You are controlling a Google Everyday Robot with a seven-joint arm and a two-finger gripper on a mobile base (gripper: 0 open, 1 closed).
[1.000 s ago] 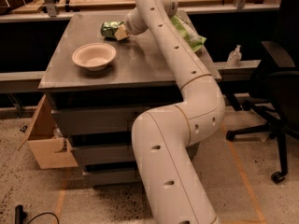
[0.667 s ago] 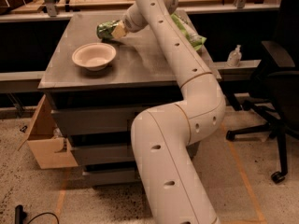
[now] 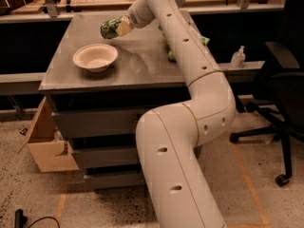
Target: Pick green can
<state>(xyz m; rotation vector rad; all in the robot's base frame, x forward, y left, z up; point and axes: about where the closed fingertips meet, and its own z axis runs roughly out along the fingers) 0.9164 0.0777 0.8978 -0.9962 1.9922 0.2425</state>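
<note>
My end effector [image 3: 118,27], reaching over the desk [image 3: 142,63] from the right, is clamped on the green can [image 3: 108,29], which juts leftward from its tip, long axis tilted slightly down, apparently raised off the desk behind the white bowl [image 3: 95,57]
</note>
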